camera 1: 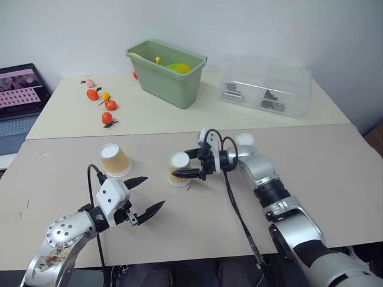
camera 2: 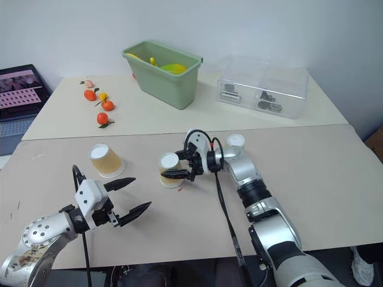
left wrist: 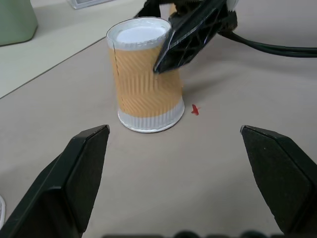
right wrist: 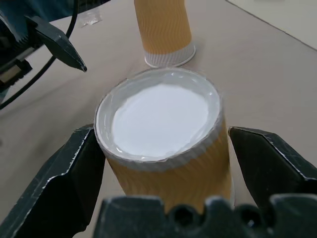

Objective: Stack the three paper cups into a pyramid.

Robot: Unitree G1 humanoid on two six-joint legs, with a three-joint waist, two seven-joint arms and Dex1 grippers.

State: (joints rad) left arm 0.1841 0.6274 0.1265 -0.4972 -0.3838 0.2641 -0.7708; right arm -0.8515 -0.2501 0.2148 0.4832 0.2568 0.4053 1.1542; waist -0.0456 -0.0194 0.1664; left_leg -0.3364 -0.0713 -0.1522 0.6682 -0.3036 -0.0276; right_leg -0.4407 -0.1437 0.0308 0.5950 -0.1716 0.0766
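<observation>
The right gripper [camera 1: 192,165] reaches in from the right with its two black fingers spread, one on either side of an upside-down paper cup [camera 1: 178,169] that stands on the table [camera 1: 335,179], about midway between the table's left and right edges. In the right wrist view one finger sits right against the cup's white base rim while the other stands a little off its side, so the jaws look released around the cup rather than clamped on it. The cup stands on its wide rim, white base up.

The left gripper [camera 1: 145,194] hovers near the front edge of the table, left of centre, fingers wide apart and holding nothing, pointed toward that same cup.

A second cup [camera 1: 115,159] stands upside down to the left, apart from the first and nearer the left edge. A third cup [camera 1: 243,141] shows partly behind the right arm, its white end visible just beyond the wrist. No cup rests on another.

On the far table [camera 1: 60,113], a green bin [camera 1: 167,75] stands near the middle, a clear plastic box [camera 1: 266,89] toward the right corner, and several small orange fruits [camera 1: 106,118] lie toward the left. A laptop [camera 1: 18,101] sits past the left edge.
</observation>
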